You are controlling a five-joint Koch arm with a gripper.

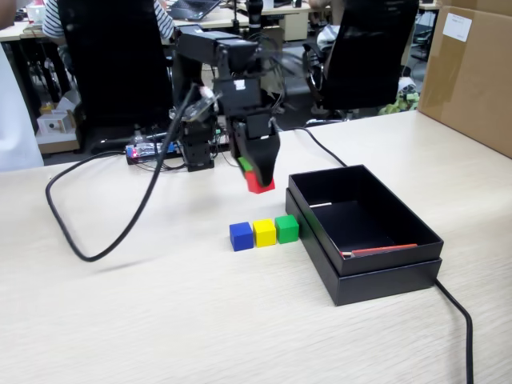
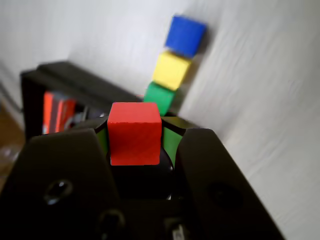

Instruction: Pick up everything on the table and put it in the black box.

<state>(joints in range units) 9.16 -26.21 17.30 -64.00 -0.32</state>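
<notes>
Tool [image 1: 258,182] clamped on the red cube [image 1: 260,183], lifted clear of the tabletop [image 1: 160,320]. In the wrist view, red cube [image 2: 134,139] pinched between the two dark jaws with green pads showing on either side of it. Tool [image 2: 135,145] pointing downward, cube at its tip.

Black box [image 1: 384,276] on the tabletop, toward the right edge in the fixed view, open side up, thin red strip along one inner edge. Appears empty of cubes, though part of the floor stays hidden behind the near wall. In the wrist view, black box [image 2: 55,80] off to the left and beyond the held cube.

Key relation: box lying to the right of the tool in the fixed view, its nearest corner just beside the held cube but not yet beneath it. Long axis of the box running from that far-left corner toward the near-right. Probably calls for a short carry rightward over the wall, then a release.

Three cubes left on the tabletop in a touching row just off the box's left wall: blue cube [image 1: 241,236], yellow cube [image 1: 264,233], green cube [image 1: 286,229], green nearest the box. Same row in the wrist view: blue cube [image 2: 185,35], yellow cube [image 2: 171,70], green cube [image 2: 159,96].

Judged stage: first cube in transit, three still to fetch.
</notes>
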